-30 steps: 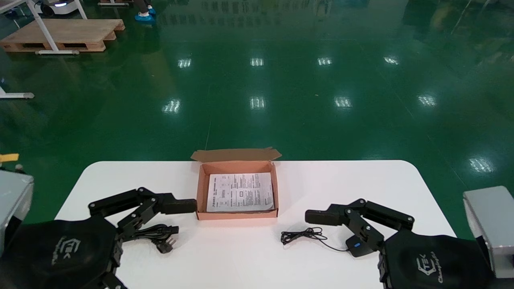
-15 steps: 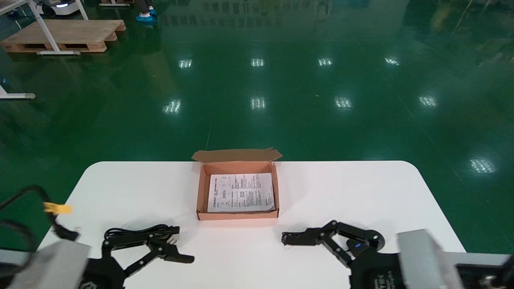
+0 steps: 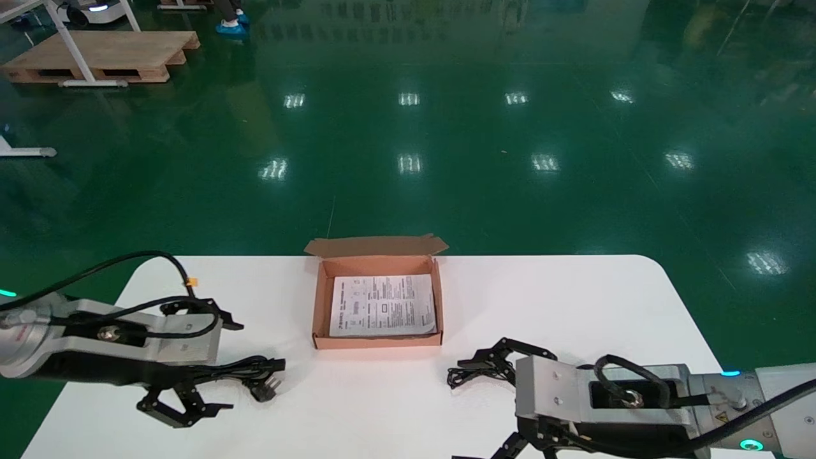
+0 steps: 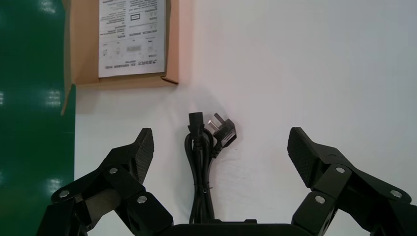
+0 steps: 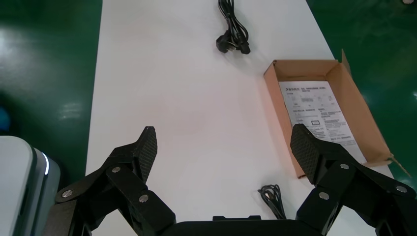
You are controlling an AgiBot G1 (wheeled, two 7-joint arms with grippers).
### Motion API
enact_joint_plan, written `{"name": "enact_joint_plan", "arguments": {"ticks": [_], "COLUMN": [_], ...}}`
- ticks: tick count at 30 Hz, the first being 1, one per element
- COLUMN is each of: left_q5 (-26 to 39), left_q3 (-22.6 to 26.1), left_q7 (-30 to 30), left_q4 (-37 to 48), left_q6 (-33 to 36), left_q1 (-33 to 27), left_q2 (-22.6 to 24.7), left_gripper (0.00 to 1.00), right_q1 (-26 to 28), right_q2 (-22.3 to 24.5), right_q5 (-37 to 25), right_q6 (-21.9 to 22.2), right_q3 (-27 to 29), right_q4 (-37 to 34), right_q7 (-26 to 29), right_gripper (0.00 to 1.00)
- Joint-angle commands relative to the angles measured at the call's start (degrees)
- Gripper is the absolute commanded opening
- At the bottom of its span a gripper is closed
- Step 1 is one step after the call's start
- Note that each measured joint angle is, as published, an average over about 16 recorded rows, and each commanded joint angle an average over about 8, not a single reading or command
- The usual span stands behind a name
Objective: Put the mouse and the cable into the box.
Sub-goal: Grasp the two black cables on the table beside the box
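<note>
The left gripper hangs over the black cable, spread wide open and gripping nothing. The right gripper gapes equally wide, empty, above the table.

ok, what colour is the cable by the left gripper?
The cable is black; shows best in the left wrist view.
</note>
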Motion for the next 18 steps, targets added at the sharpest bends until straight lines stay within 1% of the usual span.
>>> {"name": "enact_joint_plan", "arguments": {"ticks": [1,4,7,9,11,14,18], "left_q5": [-0.3,1.2,5.5,9.1,12.6,16.1,18.0], "left_q3": [-0.2,0.4,2.1,3.3,4.5,5.6,6.1], "left_q7": [-0.2,0.2,0.7,0.8,0.9,1.7,3.8], "left_q4": [0.1,-0.8,-0.5,1.0,3.9,9.7,17.6], "left_q6": [0.1,-0.4,-2.6,-5.3,-8.6,-13.1,-17.4], "left_q1": [0.2,0.8,1.7,2.8,3.8,4.6,4.2], "left_q2": [-0.1,-0.2,1.1,2.5,4.5,7.4,10.5], "left_gripper": [1.0,1.0,1.0,1.0,1.0,1.0,1.0], "right_q1": [0.0,-0.6,-1.3,-1.7,-2.0,-2.2,-2.9], "right_q2": [0.0,0.4,0.5,0.6,0.5,0.6,1.3], "right_q5": [0.1,0.5,-0.7,-1.8,-3.2,-4.4,-4.8], "right_q6": [-0.1,0.0,1.1,2.0,2.9,3.4,3.5], "right_q3": [0.0,0.3,0.0,-0.3,-0.8,-1.2,-1.3], "right_q4": [0.0,0.1,0.4,1.0,1.8,2.9,4.2], "right_q7": [-0.1,0.1,0.9,1.5,2.3,3.4,4.5], "right_gripper": [1.0,1.0,1.0,1.0,1.0,1.0,1.0]}}
